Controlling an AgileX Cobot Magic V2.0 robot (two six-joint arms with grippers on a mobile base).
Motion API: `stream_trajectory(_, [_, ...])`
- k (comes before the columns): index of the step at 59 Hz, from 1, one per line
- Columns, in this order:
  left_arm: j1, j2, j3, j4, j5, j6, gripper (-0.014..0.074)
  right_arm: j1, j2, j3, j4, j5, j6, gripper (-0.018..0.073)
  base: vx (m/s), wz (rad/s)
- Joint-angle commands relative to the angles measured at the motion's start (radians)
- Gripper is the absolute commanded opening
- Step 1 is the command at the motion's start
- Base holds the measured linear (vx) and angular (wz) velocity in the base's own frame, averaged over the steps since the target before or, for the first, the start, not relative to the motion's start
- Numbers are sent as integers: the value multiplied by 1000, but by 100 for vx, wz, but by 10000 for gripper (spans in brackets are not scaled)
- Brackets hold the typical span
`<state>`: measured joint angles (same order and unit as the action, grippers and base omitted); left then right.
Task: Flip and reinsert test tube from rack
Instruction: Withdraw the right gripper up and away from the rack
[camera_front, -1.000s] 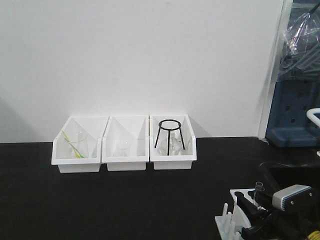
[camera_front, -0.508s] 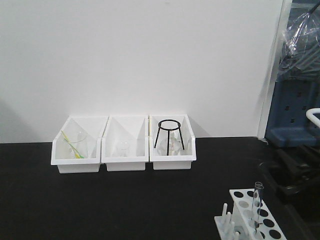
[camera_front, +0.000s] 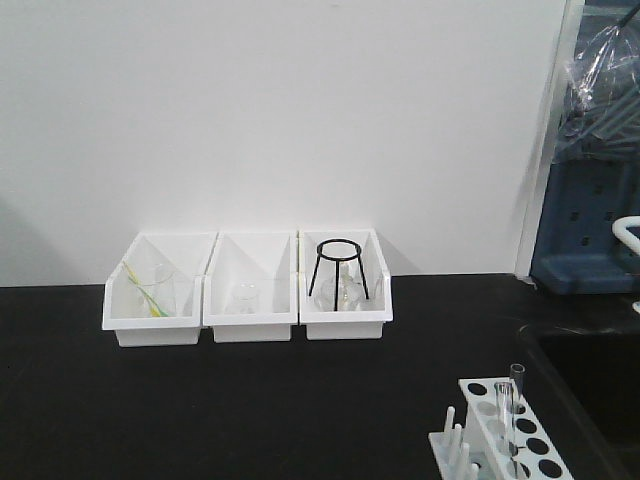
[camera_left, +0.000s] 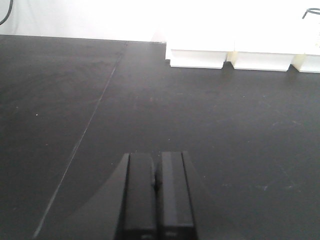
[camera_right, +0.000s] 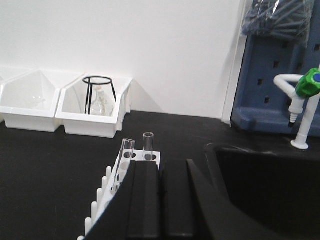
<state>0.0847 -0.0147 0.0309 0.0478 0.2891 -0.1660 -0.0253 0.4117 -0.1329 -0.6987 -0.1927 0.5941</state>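
Note:
The white rack (camera_front: 530, 440) stands at the front right of the black table, its pegs on its left side. Two clear test tubes stand in it, open ends up: one upright (camera_front: 517, 395) and one (camera_front: 504, 420) just in front of it. In the right wrist view the rack (camera_right: 114, 175) lies just left of and ahead of my right gripper (camera_right: 161, 175), which is shut and empty; the nearer tube (camera_right: 127, 152) leans, the farther one (camera_right: 148, 144) is upright. My left gripper (camera_left: 157, 172) is shut and empty over bare table.
Three white open-front bins (camera_front: 250, 320) line the back wall; the right one holds a black tripod (camera_front: 338, 265) and a flask. A black sink (camera_right: 270, 190) with a white tap (camera_right: 302, 107) lies right of the rack.
My right arm was at the rack a second ago; it has pulled back out of the front view. A tube now stands free in the rack.

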Motion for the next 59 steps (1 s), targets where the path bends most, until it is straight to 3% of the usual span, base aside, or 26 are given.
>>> stream_trajectory(1, [-5,-12,1,-4,-87,0,-6,-4,-70,16,0,-58,1,-12,0,0])
stream_trajectory(28, [-5,-12,1,-4,-87,0,-6,23,-167,165,10,-47,-11,-12,0,0])
stream_trajectory(33, [-5,-12,1,-4,-87,0,-6,37,-223,165,107,9,-59,-12,0,0])
stream_trajectory(38, [-5,-12,1,-4,-87,0,-6,35,-277,165,310,76,-161,-12,0,0])
stream_trajectory(45, [-5,-12,1,-4,-87,0,-6,35,-367,165,517,193,-441,-12,0,0])
stream_trajectory(52, [-5,-12,1,-4,-87,0,-6,35,-437,165,596,214,-623,-12,0,0])
stream_trajectory(59, [-5,-12,1,-4,-86,0,-6,37,-430,165,632,193,-646,-12,0,0])
